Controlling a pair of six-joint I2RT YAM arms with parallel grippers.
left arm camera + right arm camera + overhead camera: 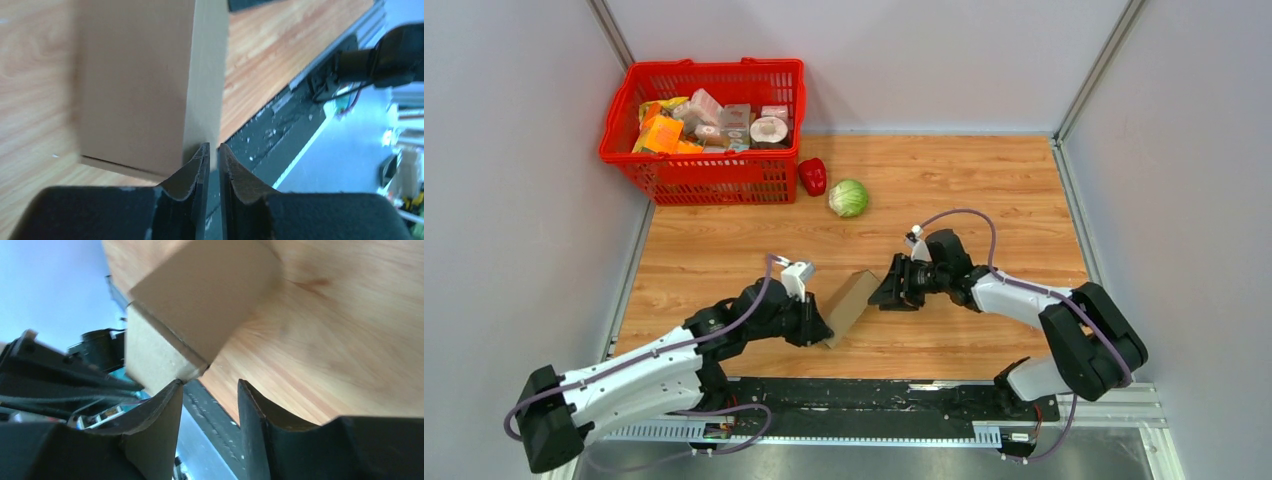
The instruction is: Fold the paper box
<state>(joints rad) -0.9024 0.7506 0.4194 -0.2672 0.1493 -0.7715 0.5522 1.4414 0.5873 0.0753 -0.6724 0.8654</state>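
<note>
The wooden table (984, 180) is boxed in by grey partition walls. Near its front edge the left gripper (212, 150) is pinching a thin edge of the paper box (849, 302), its jaws almost together on the cardboard. The box is lying at a slant between the two arms. At its other end the right gripper (209, 383) is standing with jaws apart, one fingertip (170, 395) touching a cardboard corner and gripping nothing. Well behind them, a green cabbage (848, 198) and a red pepper (812, 176) are lying just beside a red basket (714, 178) of packages in the back left corner.
</note>
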